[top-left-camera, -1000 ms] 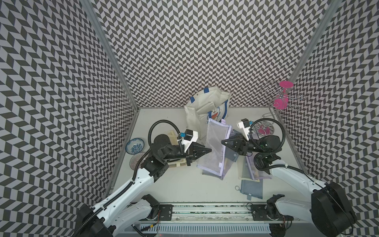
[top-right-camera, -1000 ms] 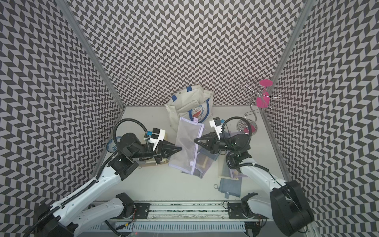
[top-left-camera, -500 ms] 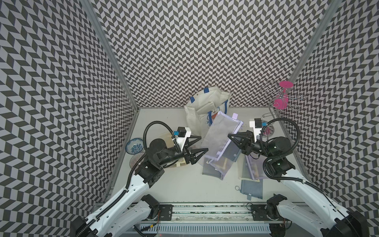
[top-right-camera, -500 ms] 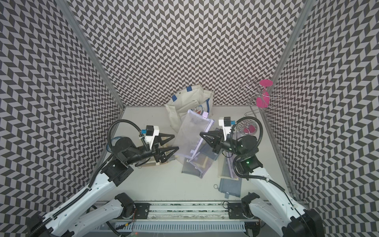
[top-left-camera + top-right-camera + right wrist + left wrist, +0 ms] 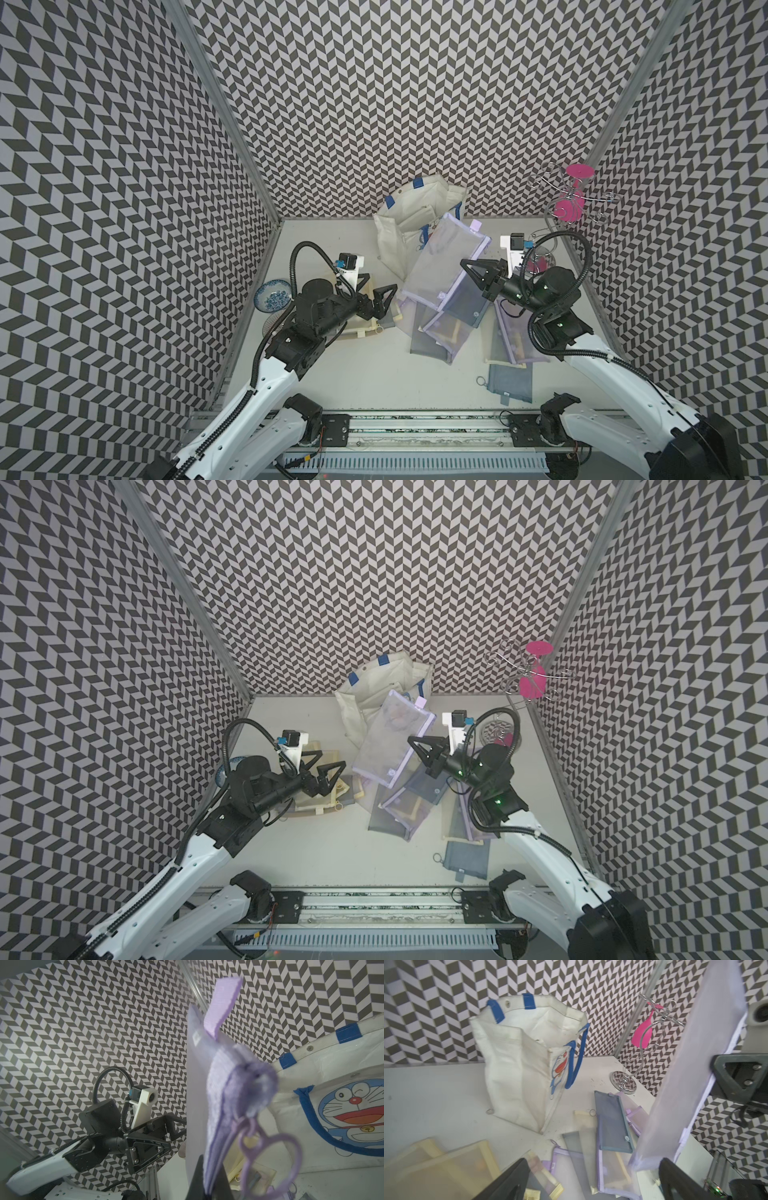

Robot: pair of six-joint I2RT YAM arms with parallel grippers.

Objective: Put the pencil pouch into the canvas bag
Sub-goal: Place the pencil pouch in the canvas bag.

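Bowl: blue patterned bowl (image 5: pixel 273 294) at far left of the table (image 5: pixel 374 374), by the left wall.
Left gripper: left gripper (image 5: pixel 332 759) has its jaws wide apart and grips nothing. It hovers over the yellow stuff, just left of the hanging pouch and not touching it.
Yellow pouches: yellow mesh pouches (image 5: pixel 365 328) lie flat under the left gripper; the left wrist view (image 5: pixel 446 1163) shows them blurred.
Canvas bag: cream canvas bag (image 5: pixel 399 224) stands at the far middle by the back wall, mouth open. It has blue handles and a cartoon cat on the front (image 5: pixel 353 1109). Its walls sag a bit in the left wrist view (image 5: pixel 517 1064).
Pencil pouch: lavender mesh pencil pouch (image 5: pixel 440 257) is up in the air and tilted, between the two grippers. In both top views its far end overlaps the bag's front side. It is not inside the bag. A purple ring pull dangles from its zip end, blurred (image 5: pixel 270 1157).
Pile: grey, lavender and yellow mesh pouches (image 5: pixel 436 332) overlap flat on the mid table, below the held pouch.
Right gripper: right gripper (image 5: pixel 464 264) is clamped tight on the right long edge of the pencil pouch and carries it alone.
More pouches: lavender and yellow ones (image 5: pixel 509 336) lie under the right arm. One grey pouch (image 5: pixel 510 382) lies nearer, on its own.
Stand: wire stand (image 5: pixel 573 199) with pink pieces stands in the far right corner.
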